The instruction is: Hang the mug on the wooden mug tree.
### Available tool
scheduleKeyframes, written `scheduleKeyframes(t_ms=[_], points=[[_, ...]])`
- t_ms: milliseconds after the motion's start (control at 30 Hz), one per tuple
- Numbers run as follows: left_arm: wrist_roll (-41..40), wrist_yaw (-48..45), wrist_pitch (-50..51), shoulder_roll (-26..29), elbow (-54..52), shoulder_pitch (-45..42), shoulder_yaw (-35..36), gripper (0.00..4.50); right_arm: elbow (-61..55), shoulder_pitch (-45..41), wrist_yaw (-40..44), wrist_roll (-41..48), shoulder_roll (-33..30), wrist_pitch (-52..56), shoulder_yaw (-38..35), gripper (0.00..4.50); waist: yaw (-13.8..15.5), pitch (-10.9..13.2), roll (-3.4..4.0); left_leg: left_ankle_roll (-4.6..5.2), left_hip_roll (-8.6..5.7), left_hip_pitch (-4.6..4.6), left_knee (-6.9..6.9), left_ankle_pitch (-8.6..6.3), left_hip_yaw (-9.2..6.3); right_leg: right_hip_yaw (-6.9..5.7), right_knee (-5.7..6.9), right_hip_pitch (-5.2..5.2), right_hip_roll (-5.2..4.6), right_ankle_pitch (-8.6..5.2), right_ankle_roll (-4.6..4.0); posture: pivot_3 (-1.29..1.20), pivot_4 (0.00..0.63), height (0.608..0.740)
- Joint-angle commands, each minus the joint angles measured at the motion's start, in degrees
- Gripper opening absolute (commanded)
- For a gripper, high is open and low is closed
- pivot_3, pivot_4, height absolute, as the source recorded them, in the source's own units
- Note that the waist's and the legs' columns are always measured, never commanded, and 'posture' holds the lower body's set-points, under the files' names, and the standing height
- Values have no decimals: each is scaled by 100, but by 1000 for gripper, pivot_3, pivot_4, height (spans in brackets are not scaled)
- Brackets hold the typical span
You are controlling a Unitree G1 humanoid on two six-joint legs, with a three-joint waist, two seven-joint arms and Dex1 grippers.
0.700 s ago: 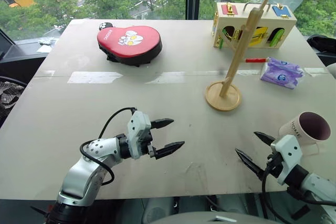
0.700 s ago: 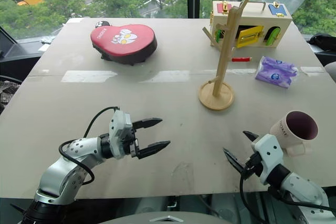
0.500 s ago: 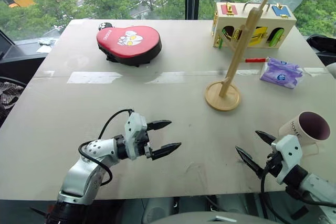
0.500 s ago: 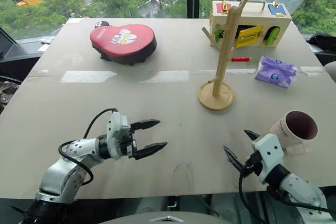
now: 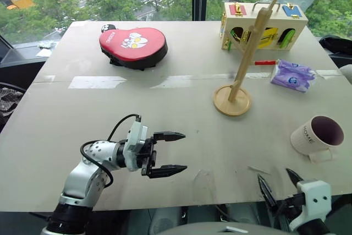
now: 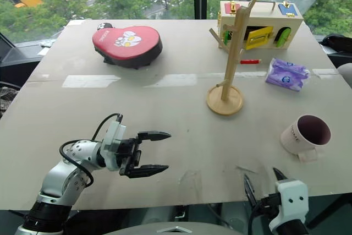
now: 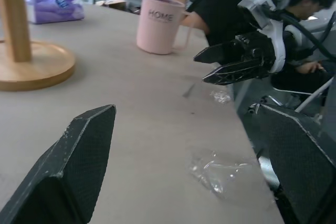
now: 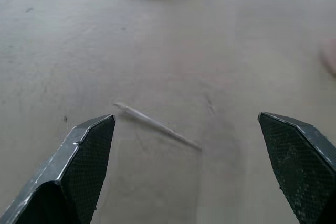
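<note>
**Mug not yet picked up**

The mug [image 5: 317, 135] stands upright on the surface [image 5: 181, 108] at the right of the frame, untouched, its handle toward the near edge. The wooden mug tree [image 5: 242, 59] stands apart from it at upper centre-right, its pegs bare. The left claw [image 5: 169, 152] hovers spread and empty at lower centre-left; the right claw [image 5: 278, 184] is spread and empty at the bottom right edge, below the mug. Grasping, carrying and hanging all remain.
</note>
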Motion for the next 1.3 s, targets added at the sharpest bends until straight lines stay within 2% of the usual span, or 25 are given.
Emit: scheduleKeyframes(t_ms=[33, 167, 300, 567, 900, 1300], points=[[-123, -50, 120, -4, -76, -227, -66, 4419, 3, 9, -790, -176, 588, -467, -262, 4411, 7, 1, 6, -1, 1, 1, 0, 0, 0, 0, 1, 0, 0, 0, 0, 0, 150, 733], [-136, 17, 230, -23, -100, -399, -100, 4419, 299, 67, -1071, -84, 954, -698, -475, 4411, 26, 1, 5, -26, 1, -5, -2, 14, 2, 1, 0, -6, -1, 3, -7, 0, 150, 733], [-127, 73, 273, -47, -125, -431, -98, 4419, 823, -85, -1234, 45, 1024, -1013, -846, 4411, 32, 7, 13, -31, 0, -8, -11, 13, 5, 1, -9, -10, 0, 12, -23, 0, 150, 733], [-129, 188, 348, -39, -232, -353, -47, 4419, 1700, -1203, -1651, 308, 901, -1041, -1447, 4411, 25, 8, 16, -32, 1, -2, -15, 14, 6, 2, -3, -11, 2, 11, -25, 0, 150, 733], [-194, 411, 491, 13, -482, -264, 22, 4419, 1765, -1656, -1655, 317, 839, -898, -1448, 4411, 30, 9, 18, -26, 0, -4, -12, 18, 9, 4, -2, -10, 4, 12, -27, 0, 150, 733], [-352, 387, 632, 116, -491, -400, 67, 4419, 920, -2094, -1952, 412, 682, -52, -1653, 4411, 39, 8, 18, -6, -1, -2, -10, 30, 11, 5, 4, -9, 8, 13, -26, 0, 150, 733]])
